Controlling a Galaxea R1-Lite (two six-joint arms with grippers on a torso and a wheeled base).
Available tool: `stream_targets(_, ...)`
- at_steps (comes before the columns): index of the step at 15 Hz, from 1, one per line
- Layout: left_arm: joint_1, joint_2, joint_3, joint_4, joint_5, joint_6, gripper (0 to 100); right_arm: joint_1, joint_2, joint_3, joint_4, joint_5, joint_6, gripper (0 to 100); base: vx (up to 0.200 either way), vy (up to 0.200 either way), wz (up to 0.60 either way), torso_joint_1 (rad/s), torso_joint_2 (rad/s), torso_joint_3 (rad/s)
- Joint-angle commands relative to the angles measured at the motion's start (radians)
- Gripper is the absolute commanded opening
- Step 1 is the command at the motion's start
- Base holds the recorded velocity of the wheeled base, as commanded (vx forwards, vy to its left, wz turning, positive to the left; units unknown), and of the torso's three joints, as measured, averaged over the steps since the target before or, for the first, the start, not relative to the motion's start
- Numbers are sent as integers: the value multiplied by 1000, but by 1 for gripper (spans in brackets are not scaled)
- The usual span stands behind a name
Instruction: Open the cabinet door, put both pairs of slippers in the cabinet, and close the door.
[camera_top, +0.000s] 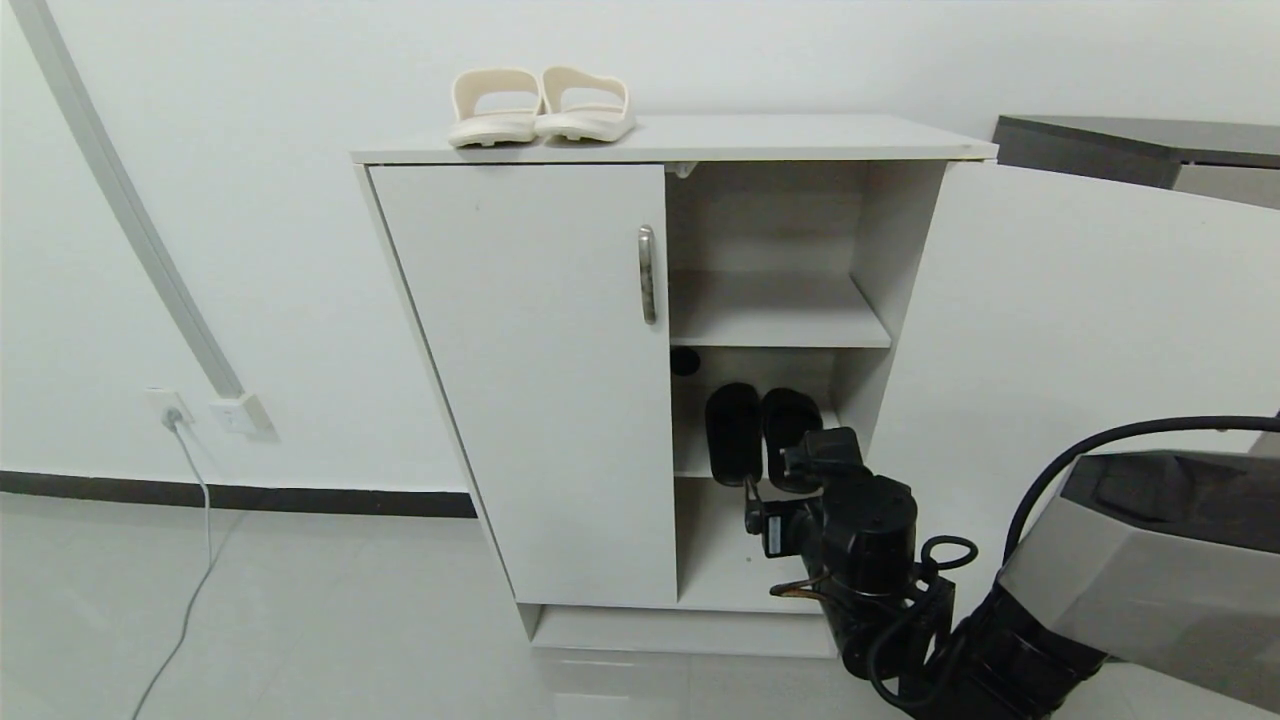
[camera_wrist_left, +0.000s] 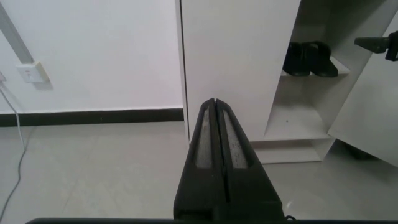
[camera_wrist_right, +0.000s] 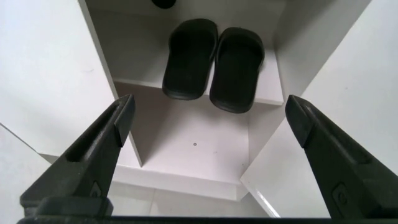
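Evidently stowed, the black slippers (camera_top: 735, 432) lay on the cabinet's (camera_top: 800, 135) middle shelf, at twelve o'clock from the right gripper (camera_wrist_right: 209, 104), its jaws spread and empty. Cream slippers (camera_top: 540, 105) sat on top toward eleven, awaiting pickup; the left gripper (camera_wrist_left: 214, 107) idled, jaws pressed together.
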Motion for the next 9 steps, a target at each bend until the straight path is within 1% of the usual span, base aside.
stream_targets(1,0,1,1,0,-1,0,0,0,5,1,0,0,0,100,0,200,0,7,2,-2)
stream_targets(9,0,1,-1,0,1,-2,0,-1,13,6,1,1,0,100,0,200,0,4,-1,5)
